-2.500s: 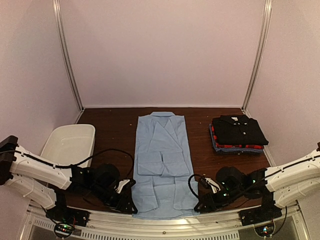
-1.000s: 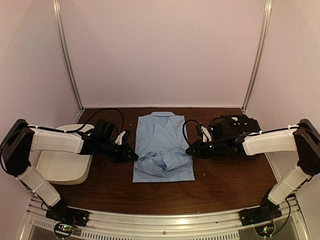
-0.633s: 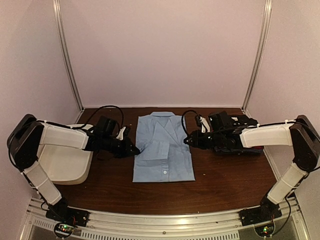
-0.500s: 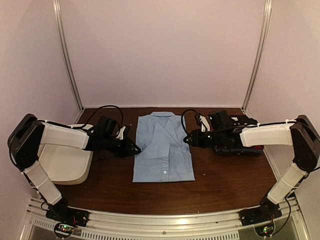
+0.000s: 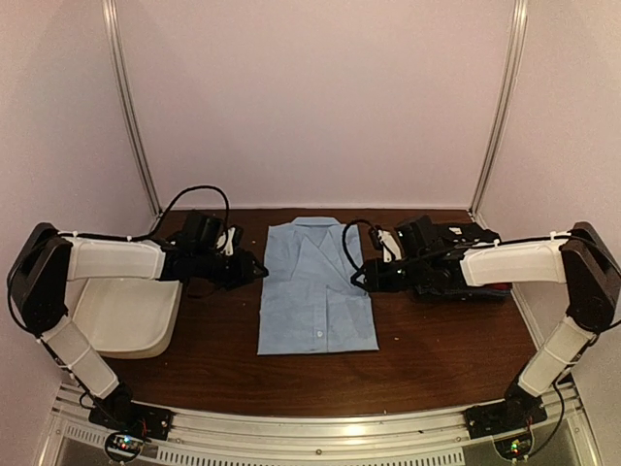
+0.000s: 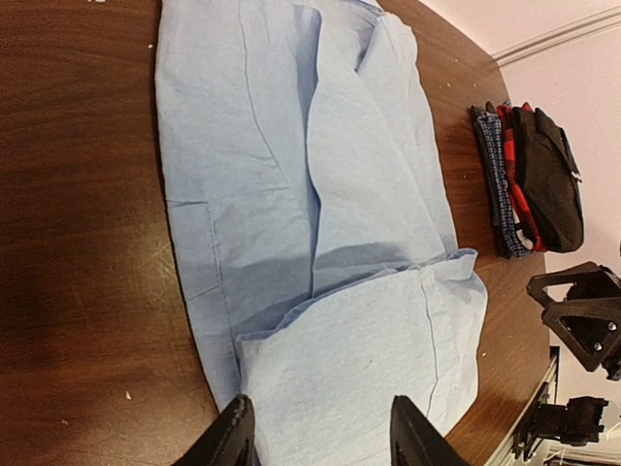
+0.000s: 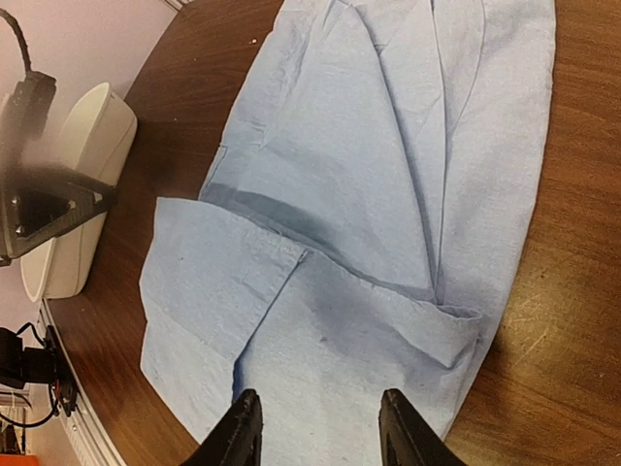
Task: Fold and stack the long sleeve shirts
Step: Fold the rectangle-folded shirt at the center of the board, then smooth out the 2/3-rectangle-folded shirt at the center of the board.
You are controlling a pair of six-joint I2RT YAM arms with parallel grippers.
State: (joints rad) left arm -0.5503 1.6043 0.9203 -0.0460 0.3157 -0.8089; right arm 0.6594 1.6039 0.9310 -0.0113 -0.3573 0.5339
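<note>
The light blue collared shirt (image 5: 317, 286) lies flat at the table's middle, its lower half folded up over the chest, collar at the far end. My left gripper (image 5: 260, 271) hovers at its left edge, open and empty. My right gripper (image 5: 355, 280) hovers at its right edge, open and empty. In the left wrist view the open gripper (image 6: 323, 442) sits over the folded-up layer of the shirt (image 6: 291, 194). The right wrist view shows the same for the right gripper (image 7: 320, 427) and the shirt (image 7: 369, 194). The stack of black, red and blue check shirts (image 6: 529, 180) lies at the right, mostly behind my right arm in the top view (image 5: 497, 285).
A white plastic tub (image 5: 121, 316) stands at the left, under my left arm, and also shows in the right wrist view (image 7: 82, 165). Brown table (image 5: 320, 383) lies between the shirt and the near rail. Pale walls close in the back and sides.
Both grippers carried the shirt's near hem from the front edge up toward the collar, folding it in half. They have let go and now hover open at its sides.
</note>
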